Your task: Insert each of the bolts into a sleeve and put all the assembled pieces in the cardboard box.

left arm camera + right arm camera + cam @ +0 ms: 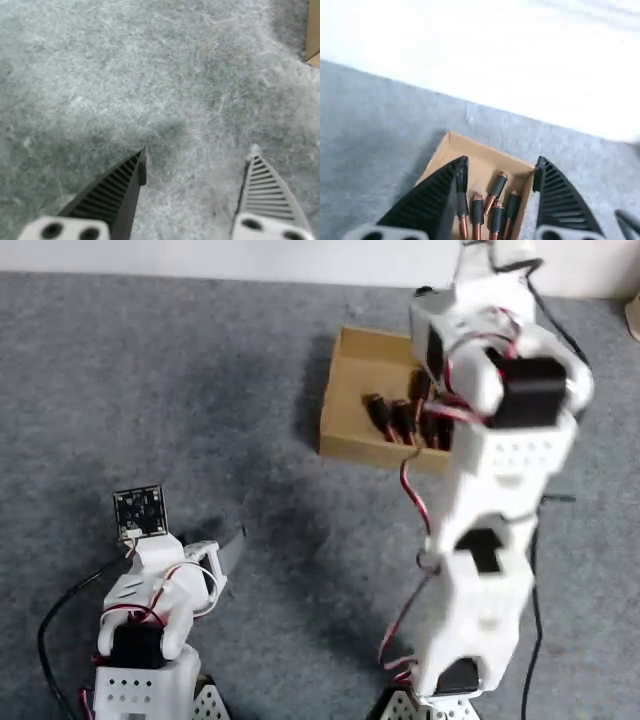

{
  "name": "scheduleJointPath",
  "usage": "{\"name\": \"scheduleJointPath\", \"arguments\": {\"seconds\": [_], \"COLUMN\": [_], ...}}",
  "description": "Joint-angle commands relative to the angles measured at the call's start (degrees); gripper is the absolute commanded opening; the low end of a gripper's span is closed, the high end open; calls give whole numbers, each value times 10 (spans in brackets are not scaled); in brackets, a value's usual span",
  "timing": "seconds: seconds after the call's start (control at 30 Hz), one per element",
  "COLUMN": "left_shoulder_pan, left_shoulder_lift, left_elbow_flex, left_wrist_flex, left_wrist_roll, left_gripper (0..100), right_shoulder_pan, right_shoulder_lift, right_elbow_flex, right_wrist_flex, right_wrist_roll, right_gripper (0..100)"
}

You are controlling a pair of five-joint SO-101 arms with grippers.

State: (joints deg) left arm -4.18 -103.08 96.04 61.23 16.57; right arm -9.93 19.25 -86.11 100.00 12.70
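Observation:
The cardboard box (358,368) sits at the back of the grey mat, right of centre, with several copper bolts in black sleeves (398,420) lying inside. My right arm stands over the box and hides its right part. In the right wrist view my right gripper (499,170) hangs open above the box (451,146), nothing between its fingers, with the assembled pieces (496,189) below. My left gripper (199,159) is open low over bare mat at the front left, holding nothing; in the high view that arm (160,585) is folded back near the front edge.
Grey felt mat (200,390) covers the table. A white wall edge runs along the back. Red and black cables (410,490) hang along the right arm. A corner of the box (313,45) shows at the edge of the left wrist view.

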Motion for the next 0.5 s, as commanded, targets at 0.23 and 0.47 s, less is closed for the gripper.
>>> {"name": "scheduleJointPath", "arguments": {"seconds": [0.23,0.47], "left_shoulder_pan": [10,15], "left_shoulder_lift": [0,0], "left_elbow_flex": [12,12], "left_wrist_flex": [-7,-7], "left_wrist_roll": [-2,-2], "left_gripper": [299,299], "right_shoulder_pan": [-6,-6], "right_shoulder_lift": [-437,-736], "right_elbow_flex": [409,705], "right_wrist_flex": [12,-9], "right_wrist_roll": [-6,-6], "right_gripper": [191,191]}}
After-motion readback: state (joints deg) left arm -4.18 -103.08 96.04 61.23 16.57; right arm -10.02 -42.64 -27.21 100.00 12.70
